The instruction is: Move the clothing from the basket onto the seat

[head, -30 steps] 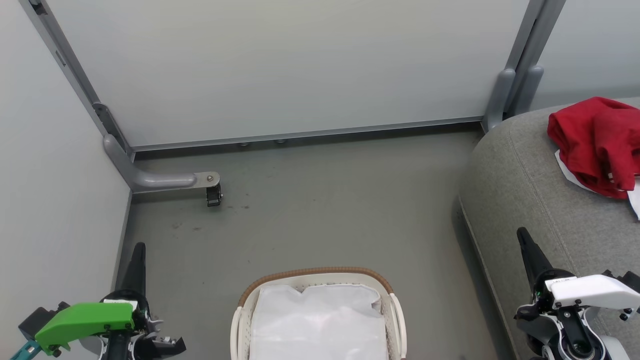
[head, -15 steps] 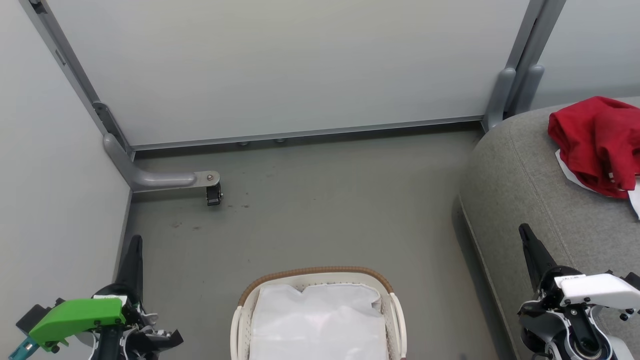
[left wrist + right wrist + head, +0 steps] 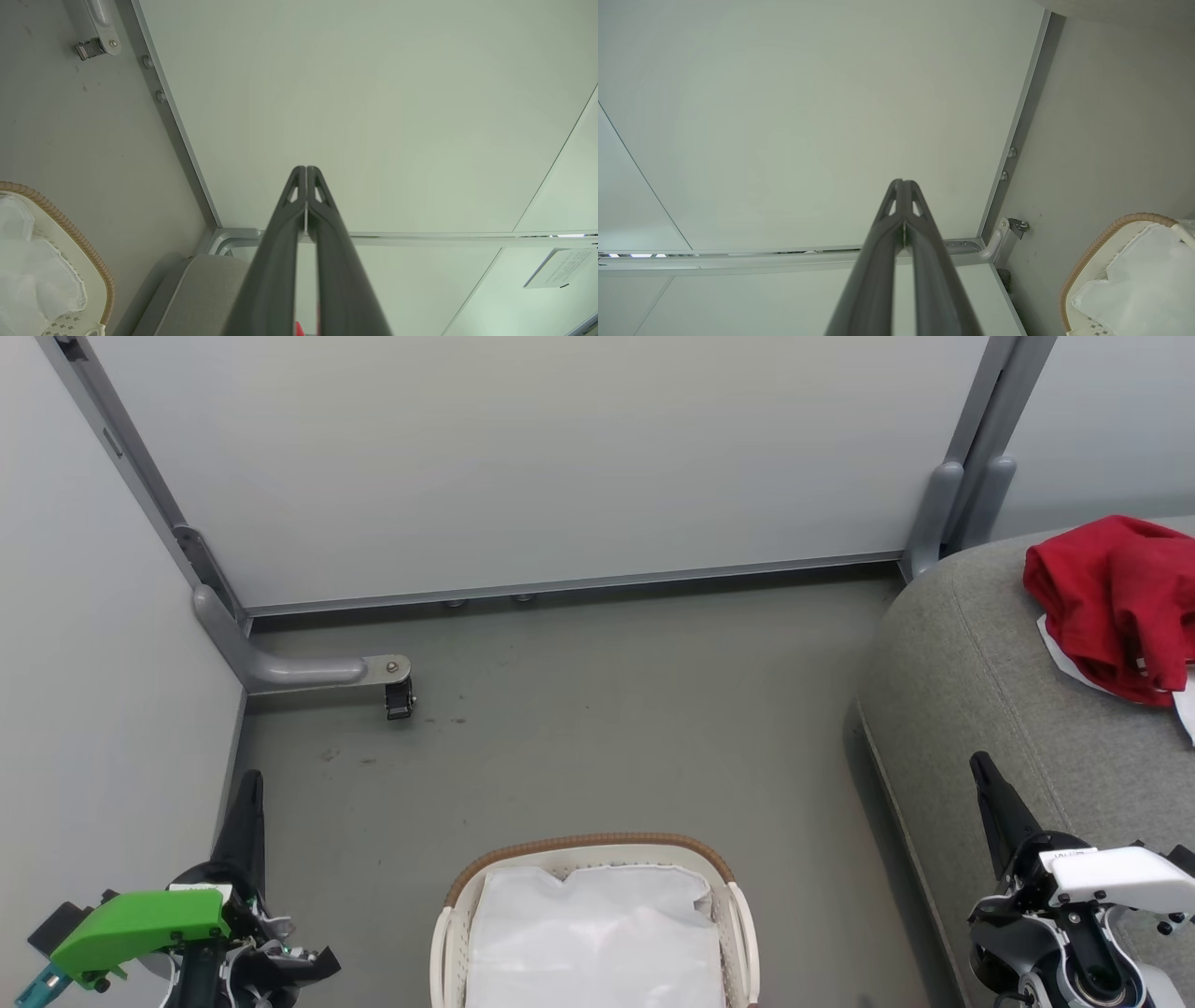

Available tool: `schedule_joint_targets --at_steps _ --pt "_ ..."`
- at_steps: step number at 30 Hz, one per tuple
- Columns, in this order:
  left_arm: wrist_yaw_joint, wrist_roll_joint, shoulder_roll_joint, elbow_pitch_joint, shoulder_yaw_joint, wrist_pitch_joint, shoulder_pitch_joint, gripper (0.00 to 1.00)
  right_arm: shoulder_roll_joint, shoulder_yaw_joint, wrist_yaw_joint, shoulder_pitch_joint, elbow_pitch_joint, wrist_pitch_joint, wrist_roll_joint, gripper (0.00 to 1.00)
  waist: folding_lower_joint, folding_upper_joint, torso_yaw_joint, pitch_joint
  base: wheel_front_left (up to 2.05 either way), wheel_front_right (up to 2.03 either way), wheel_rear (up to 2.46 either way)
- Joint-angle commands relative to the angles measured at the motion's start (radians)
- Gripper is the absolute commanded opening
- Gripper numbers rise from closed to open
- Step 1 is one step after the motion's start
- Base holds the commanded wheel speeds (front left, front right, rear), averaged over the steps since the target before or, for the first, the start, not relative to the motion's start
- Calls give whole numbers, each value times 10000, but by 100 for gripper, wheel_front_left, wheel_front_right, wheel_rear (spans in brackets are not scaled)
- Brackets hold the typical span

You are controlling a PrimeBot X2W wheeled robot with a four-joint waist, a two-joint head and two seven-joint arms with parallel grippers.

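Now: basket sits on the grey floor. Its brown woven rim faces the back wall panel, and its near part is cut off by the edge of the head view. A white cloth liner lies rumpled inside the basket and covers most of the interior that shows.

Clothing: a bright red heaped bundle, well to the right of the basket and farther back, resting on top of the seat. A white piece pokes out under its near side; cannot tell whether it is trim or something else.

Seat: grey upholstery with a rounded corner and stitched seams. It stands right of the basket with a strip of floor between them, not touching.

Left claw: left of the basket and apart from it, over the floor beside the side panel. It points toward the back panel. In the left wrist view the fingers are pressed together along their length, with nothing held.

Right claw: right of the basket, seen against the near part of the seat and well short of the clothing. The fingers are closed flat against each other and grip nothing. Whether it touches the fabric, cannot tell.

Caster: beyond the basket to the left, on a grey metal foot at the base of the panels.
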Motion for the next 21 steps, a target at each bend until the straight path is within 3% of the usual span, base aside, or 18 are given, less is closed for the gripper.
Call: schedule_joint_targets --at_steps 1,21 --pt "-48 -33 44 -16 28 48 -113 0 -59 -23 0 -6 -43 31 34 0 0 0 0 0 0 0 0" --pt "-48 -33 44 -18 27 47 -112 0 -59 -22 0 -6 -43 30 34 0 0 0 0 0 0 0 0"
